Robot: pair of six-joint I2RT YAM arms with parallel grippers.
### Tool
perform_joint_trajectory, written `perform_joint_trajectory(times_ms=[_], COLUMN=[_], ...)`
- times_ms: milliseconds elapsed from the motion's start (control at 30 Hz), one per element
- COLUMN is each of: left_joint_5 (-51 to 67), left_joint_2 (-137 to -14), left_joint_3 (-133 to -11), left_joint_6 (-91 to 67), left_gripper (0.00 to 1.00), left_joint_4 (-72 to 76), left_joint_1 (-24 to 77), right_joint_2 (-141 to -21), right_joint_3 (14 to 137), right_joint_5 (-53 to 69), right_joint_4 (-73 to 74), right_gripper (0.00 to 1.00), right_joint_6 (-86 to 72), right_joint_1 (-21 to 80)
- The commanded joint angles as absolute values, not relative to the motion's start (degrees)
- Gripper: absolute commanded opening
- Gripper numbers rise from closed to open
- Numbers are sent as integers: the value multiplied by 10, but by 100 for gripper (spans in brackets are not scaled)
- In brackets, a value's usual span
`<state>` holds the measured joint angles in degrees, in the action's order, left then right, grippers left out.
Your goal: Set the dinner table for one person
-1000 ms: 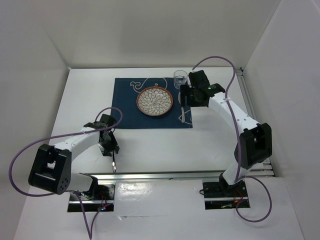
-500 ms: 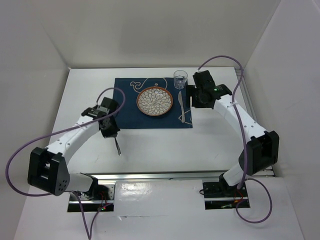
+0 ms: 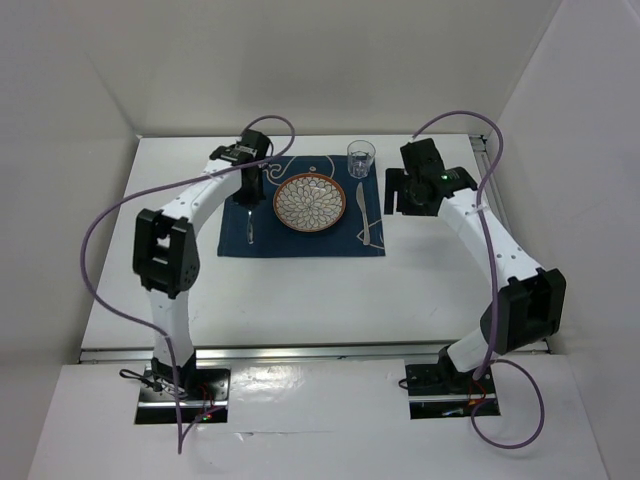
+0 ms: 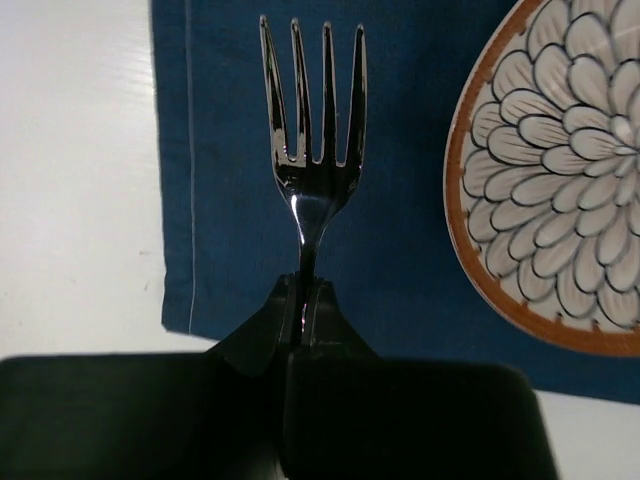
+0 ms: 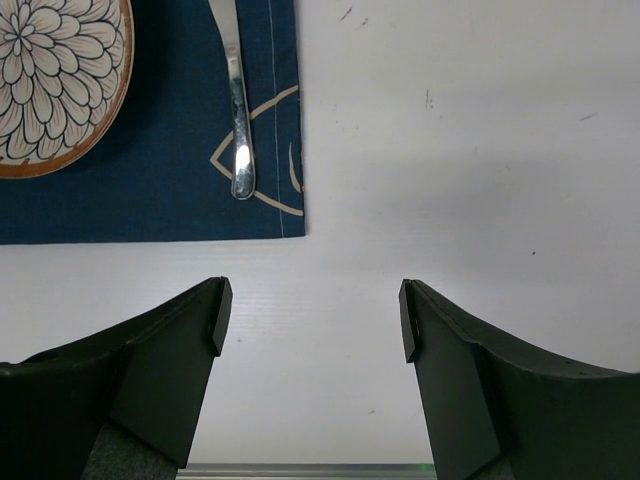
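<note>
Firmly, left hand [image 4: 304, 300] pinches fork [image 4: 312, 185].

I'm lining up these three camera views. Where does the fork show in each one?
Top external: the fork is over the left part of the blue mat, left of the plate, below the left gripper.
Left wrist: centre of the picture, tines toward the top edge, clamped at the handle.
Right wrist: not in it; the utensil there is the knife.
Shared landmark: the flower-patterned plate, seen in all three.

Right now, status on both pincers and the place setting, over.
Left pincer shut on fork, tines over blue mat left of plate. Right pincer open, empty, above dinner table. Knife lies right of plate; nothing blocking fork's spot.
</note>
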<state>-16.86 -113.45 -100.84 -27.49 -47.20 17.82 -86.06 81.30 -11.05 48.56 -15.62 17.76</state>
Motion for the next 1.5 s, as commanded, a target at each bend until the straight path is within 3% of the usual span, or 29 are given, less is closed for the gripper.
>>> perform_joint_trajectory(times_ms=[0, 233, 533, 567, 600, 667, 700, 733, 900, 1133, 1467], left_joint_5=[-177, -134, -165, -165, -165, -160, -160, -160, -160, -165, -7], left_joint_2=[-1198, -1306, -1366, -1372, -1372, -1372, -1366, -1366, -1316, -1189, -887], left_joint_3=[-1092, -1159, -1215, -1215, -1215, -1215, -1215, -1215, -1230, -1272, -1020], left_joint_6=[-229, -211, -217, -217, -217, -222, -222, -228, -241, -223, -213], left_gripper=[0, 0, 1, 3, 14, 28, 41, 41, 52, 57, 62], left_joint_4=[-522, -523, -527, -527, -527, -527, -527, -527, -540, -587, -469], left_joint_1=[173, 146, 146, 146, 146, 146, 146, 146, 146, 146, 146], right_joint_2=[-826, -820, -832, -832, -832, -832, -832, -832, -821, -783, -766], right_joint_3=[820, 792, 787, 787, 787, 787, 792, 792, 802, 773, 791], right_joint_5=[-119, -124, -124, -124, -124, -124, -124, -124, -124, -110, -99], right_joint_4=[500, 505, 505, 505, 505, 505, 505, 511, 518, 525, 543], right_gripper=[80, 81, 86, 86, 87, 87, 90, 91, 92, 100, 100], right_joint_6=[-162, -156, -156, -156, -156, -156, -156, -156, -162, -209, -264], right_joint_1=[166, 148, 142, 142, 142, 142, 142, 142, 142, 142, 126])
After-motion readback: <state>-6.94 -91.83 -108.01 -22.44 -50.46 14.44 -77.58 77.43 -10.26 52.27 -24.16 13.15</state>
